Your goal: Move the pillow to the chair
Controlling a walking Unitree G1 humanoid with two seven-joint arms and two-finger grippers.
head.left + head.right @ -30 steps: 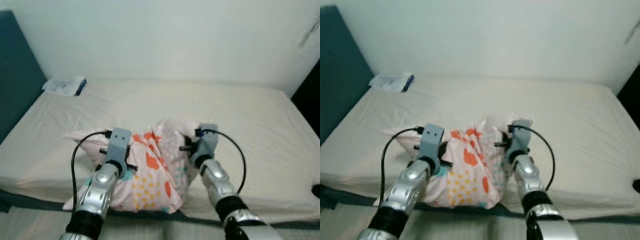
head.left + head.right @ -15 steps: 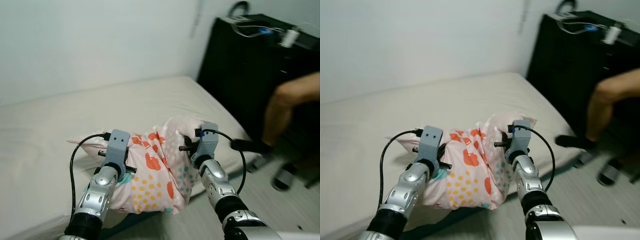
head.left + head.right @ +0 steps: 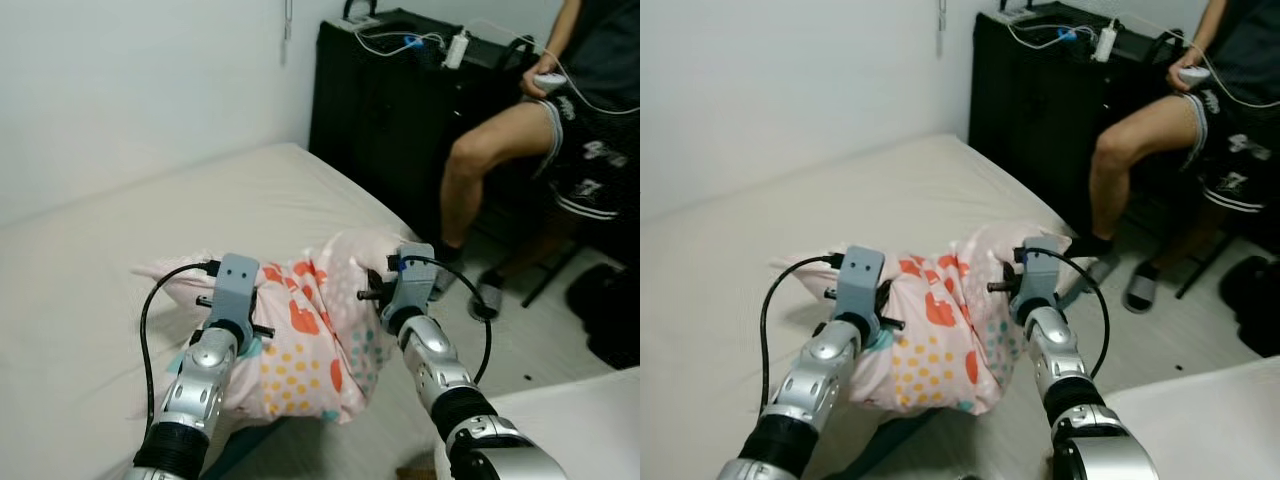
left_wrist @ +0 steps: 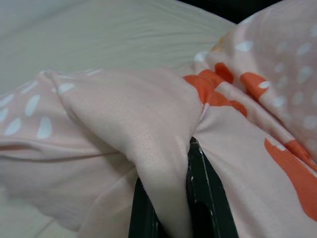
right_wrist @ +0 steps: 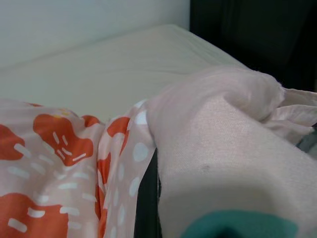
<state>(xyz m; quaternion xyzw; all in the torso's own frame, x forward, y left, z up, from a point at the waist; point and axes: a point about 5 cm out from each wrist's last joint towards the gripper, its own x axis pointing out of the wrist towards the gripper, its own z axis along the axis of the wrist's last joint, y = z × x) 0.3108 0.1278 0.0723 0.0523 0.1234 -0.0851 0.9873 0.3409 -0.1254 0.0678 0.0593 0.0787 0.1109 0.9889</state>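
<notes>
Left eye view shows the left gripper (image 3: pixel 243 318) and right gripper (image 3: pixel 385 300) both clenched on the pillow (image 3: pixel 305 345), above the bed (image 3: pixel 90 260) edge.

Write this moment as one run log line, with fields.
step: carrying pillow | left gripper: shut on pillow | right gripper: shut on pillow | below: bed | seated person to the right

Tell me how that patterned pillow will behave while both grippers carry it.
Likely floppy: the pillow bunches and sags between the left gripper and right gripper over the bed. Probably light for its bulk, since pinched folds of cloth alone seem to hold it up. The fabric could slip, because each gripper holds only a thin fold.
</notes>
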